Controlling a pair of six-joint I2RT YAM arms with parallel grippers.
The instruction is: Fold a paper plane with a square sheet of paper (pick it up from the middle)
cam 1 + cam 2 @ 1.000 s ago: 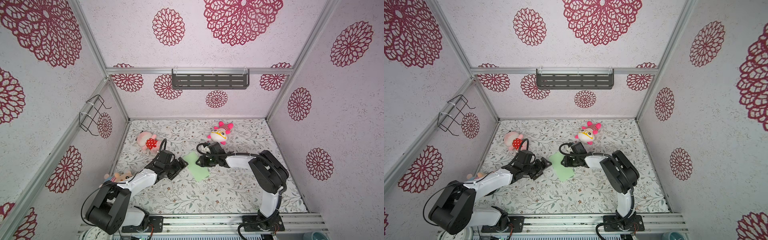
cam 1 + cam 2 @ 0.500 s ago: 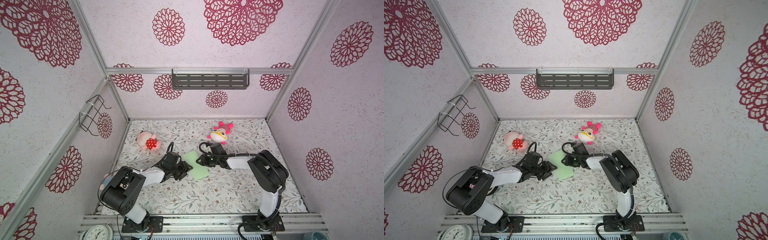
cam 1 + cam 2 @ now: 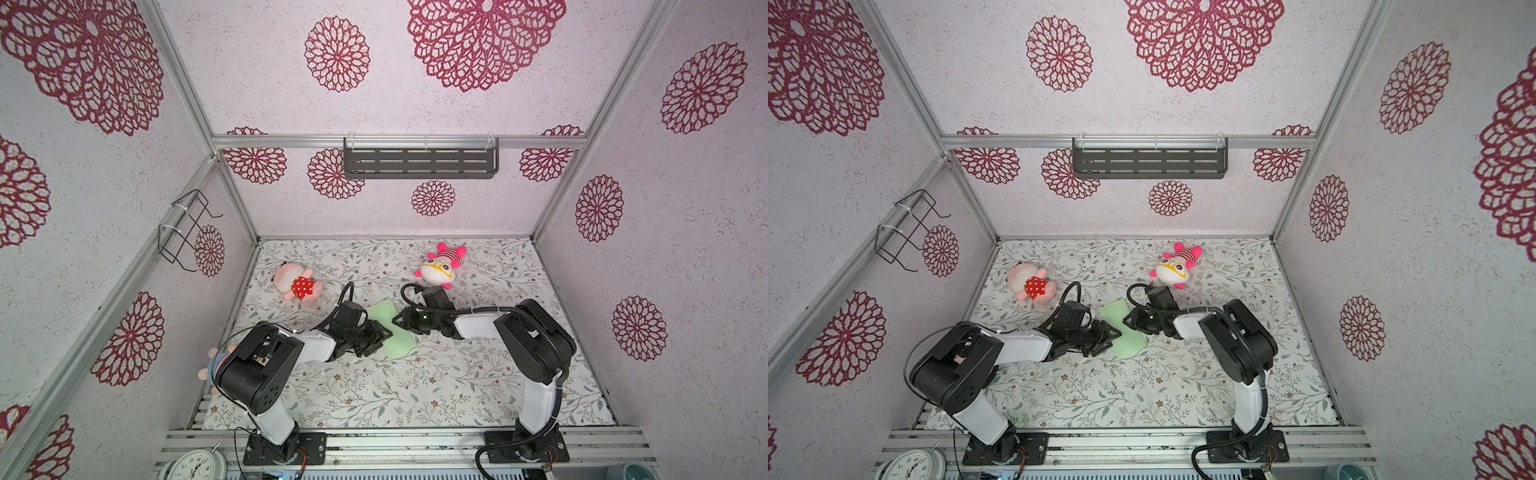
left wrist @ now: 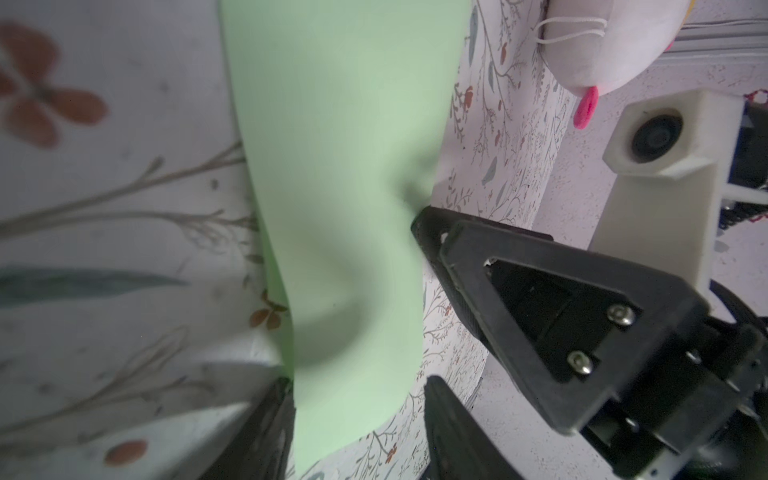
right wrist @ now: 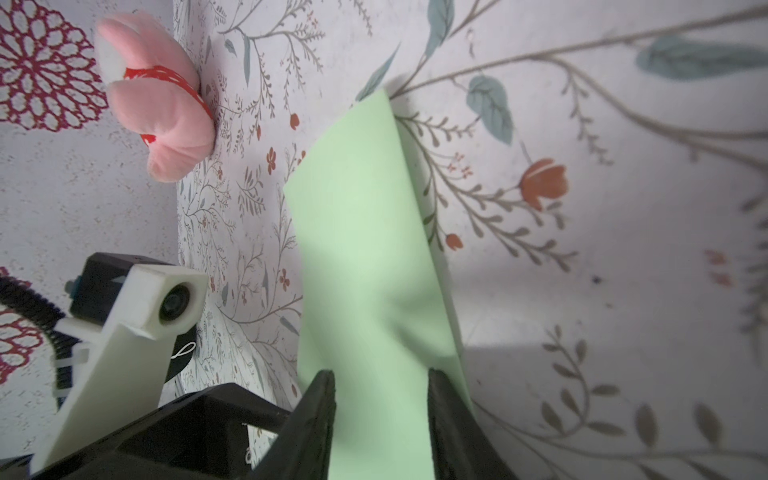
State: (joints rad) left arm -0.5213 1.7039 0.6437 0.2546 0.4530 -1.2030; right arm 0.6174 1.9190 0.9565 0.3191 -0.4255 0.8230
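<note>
The square sheet of paper (image 3: pixel 400 345) (image 3: pixel 1129 345), pale mint green, lies as a long narrow folded strip at the middle of the floral table. My left gripper (image 3: pixel 380 340) (image 3: pixel 1108 340) meets it from the left and my right gripper (image 3: pixel 401 322) (image 3: pixel 1129 322) from the right, both low at its middle. In the left wrist view the left gripper (image 4: pixel 359 382) is open astride the buckled paper (image 4: pixel 345 166). The right gripper (image 5: pixel 381 374) is open too, fingertips apart over the paper (image 5: pixel 365 232). No paper plane shape shows.
A pink plush in a red dotted dress (image 3: pixel 297 282) lies back left; a white and pink plush with yellow glasses (image 3: pixel 440 266) lies just behind the right gripper. Another plush (image 3: pixel 208 365) sits by the left wall. A clock (image 3: pixel 193 465) stands at the front rail.
My left arm has swung right until its gripper reached the paper's left edge, and its jaws have narrowed from wide. The right gripper has barely moved.
</note>
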